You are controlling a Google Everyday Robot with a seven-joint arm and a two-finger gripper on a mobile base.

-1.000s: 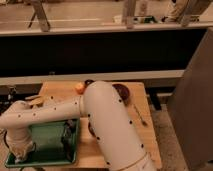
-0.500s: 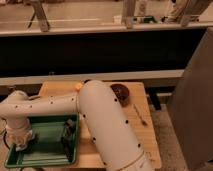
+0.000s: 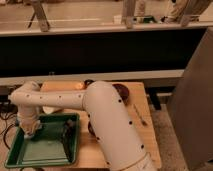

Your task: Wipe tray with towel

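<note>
The gripper (image 3: 31, 131) hung over the back-left corner of the green tray (image 3: 47, 159), wrist pointing down, likely so the cloth could be pressed flat on the tray floor. A pale patch under it looked like the towel (image 3: 34, 134) (too blurred to confirm a grasp). The tray sat at the front-left of the wooden table (image 3: 142, 125). 1 small black upright object (image 3: 66, 134) stood by the tray's right rim; 1 dark brown bowl (image 3: 121, 92) sat behind the arm.
</note>
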